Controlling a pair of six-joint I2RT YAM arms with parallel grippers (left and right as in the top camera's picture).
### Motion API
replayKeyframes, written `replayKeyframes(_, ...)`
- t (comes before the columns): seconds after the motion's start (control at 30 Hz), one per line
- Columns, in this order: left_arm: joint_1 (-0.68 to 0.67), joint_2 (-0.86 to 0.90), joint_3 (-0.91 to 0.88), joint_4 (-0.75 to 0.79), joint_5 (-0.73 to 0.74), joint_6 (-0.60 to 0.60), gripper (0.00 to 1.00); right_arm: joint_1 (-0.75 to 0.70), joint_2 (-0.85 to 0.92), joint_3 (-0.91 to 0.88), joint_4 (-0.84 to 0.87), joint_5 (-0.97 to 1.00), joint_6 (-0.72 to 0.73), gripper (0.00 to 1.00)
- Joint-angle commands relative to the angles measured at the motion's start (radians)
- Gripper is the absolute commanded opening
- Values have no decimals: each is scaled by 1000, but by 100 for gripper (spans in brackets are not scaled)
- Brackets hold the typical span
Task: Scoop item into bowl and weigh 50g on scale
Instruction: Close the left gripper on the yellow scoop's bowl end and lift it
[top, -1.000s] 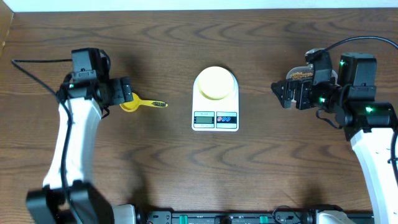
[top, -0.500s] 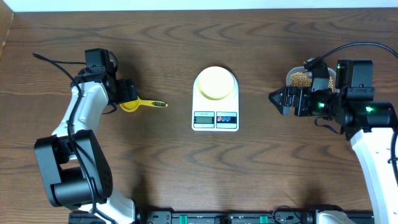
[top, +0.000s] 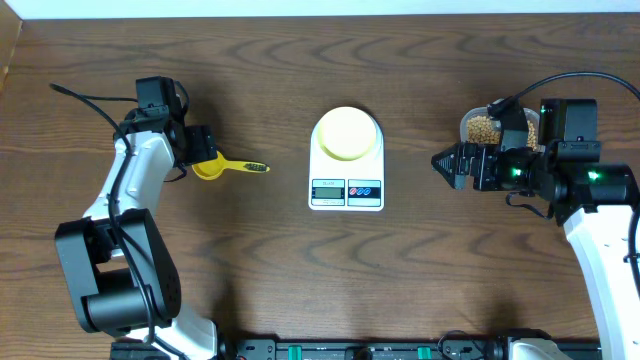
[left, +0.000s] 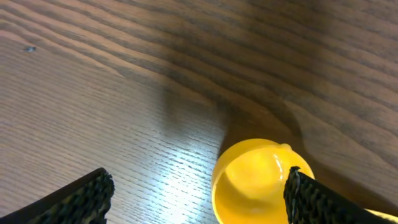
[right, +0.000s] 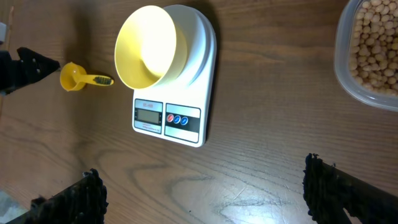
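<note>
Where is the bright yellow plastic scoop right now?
Overhead view: the bright yellow scoop lies left of the white kitchen scale, just beneath the left gripper.

A robotics lab is suggested by the cabled left arm (top: 122, 205) and right arm (top: 598, 245) at a wood-grain table (top: 300, 285) (electronics rail (top: 380, 351) along its front edge).

White curved shells cover the left arm (top: 128, 205) and right arm (top: 603, 245), with black joints and black cables (top: 85, 97). Green lights (top: 592, 177) dot the right one. The fingers (left: 81, 196) are black and ribbed.

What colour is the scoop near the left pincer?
The scoop is bright yellow, with dark marks on its handle; the right wrist view shows it whole.
</note>
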Motion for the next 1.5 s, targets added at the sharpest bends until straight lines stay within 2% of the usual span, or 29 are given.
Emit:
replayKeyframes(0.0,2,27,19,-9,-28,-8,89,-6,-2,24,-3,-17,8,99)
replayKeyframes(0.87,26,135,-3,-17,-27,-9,89,-6,-2,24,8,-17,8,99)
replayKeyframes(0.93,26,135,-3,-18,-27,-9,82,-6,-2,24,12,-17,8,99)
replayKeyframes(1.03,26,135,-3,-16,-27,-9,47,-6,-2,24,20,-17,8,99)
replayKeyframes(1.13,26,135,-3,-16,-27,-9,28,-6,-2,24,31,-16,8,99)
replayKeyframes(1.3,26,135,-3,-13,-27,-10,8,-6,-2,24,50,-16,8,99)
replayKeyframes(1.47,26,135,-3,-9,3,-15,7,-6,-2,24,61,-11,8,99)
